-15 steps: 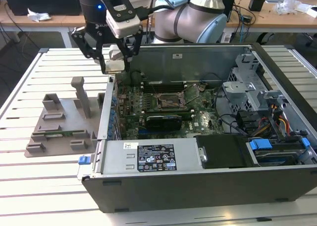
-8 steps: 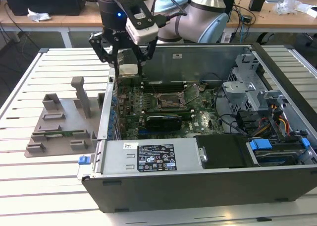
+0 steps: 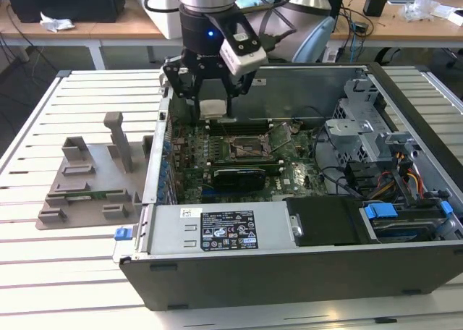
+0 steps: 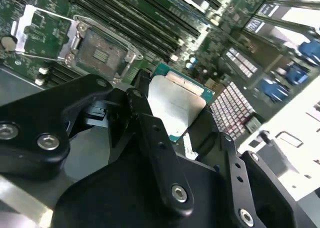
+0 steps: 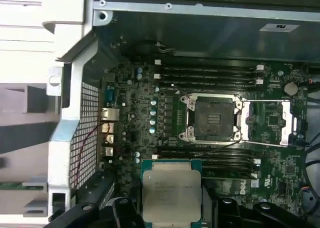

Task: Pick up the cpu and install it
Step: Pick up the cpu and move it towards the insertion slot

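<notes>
My gripper is shut on the cpu and holds it above the motherboard inside the open computer case. In both wrist views the cpu shows its silver top and green rim, clamped between black fingers. The empty socket lies on the board a short way from the chip. Its metal load plate is swung open beside it.
A grey fixture plate with upright posts lies on the slatted table at the exterior view's left. Inside the case stand a silver labelled box, a drive cage and cables. Memory slots flank the socket.
</notes>
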`<state>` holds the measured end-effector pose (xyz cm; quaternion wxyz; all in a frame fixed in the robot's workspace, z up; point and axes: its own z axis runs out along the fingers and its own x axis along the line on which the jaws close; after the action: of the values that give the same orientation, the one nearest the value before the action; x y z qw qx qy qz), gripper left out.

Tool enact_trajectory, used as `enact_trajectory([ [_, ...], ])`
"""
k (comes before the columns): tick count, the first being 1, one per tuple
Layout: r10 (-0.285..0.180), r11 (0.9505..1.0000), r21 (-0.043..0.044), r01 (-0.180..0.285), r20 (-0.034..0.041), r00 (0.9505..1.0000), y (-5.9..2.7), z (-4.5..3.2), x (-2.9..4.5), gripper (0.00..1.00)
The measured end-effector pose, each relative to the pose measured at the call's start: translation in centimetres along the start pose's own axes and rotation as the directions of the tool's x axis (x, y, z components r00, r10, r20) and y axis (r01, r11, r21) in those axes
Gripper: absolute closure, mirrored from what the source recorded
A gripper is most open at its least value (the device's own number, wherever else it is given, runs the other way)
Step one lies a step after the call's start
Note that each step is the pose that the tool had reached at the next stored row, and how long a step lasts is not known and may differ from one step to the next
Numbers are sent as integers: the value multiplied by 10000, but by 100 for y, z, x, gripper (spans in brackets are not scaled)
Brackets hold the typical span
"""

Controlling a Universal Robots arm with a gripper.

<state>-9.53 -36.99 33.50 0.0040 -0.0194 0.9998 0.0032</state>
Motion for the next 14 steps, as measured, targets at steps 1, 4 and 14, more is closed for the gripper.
enact_trajectory([
  [1,2,10000,-1,-2,-2,10000,0,10,-23,45],
  [4,2,10000,-2,-2,-20,10000,3,80,-171,45],
  [14,3,10000,7,-3,-65,10000,84,311,-467,45],
])
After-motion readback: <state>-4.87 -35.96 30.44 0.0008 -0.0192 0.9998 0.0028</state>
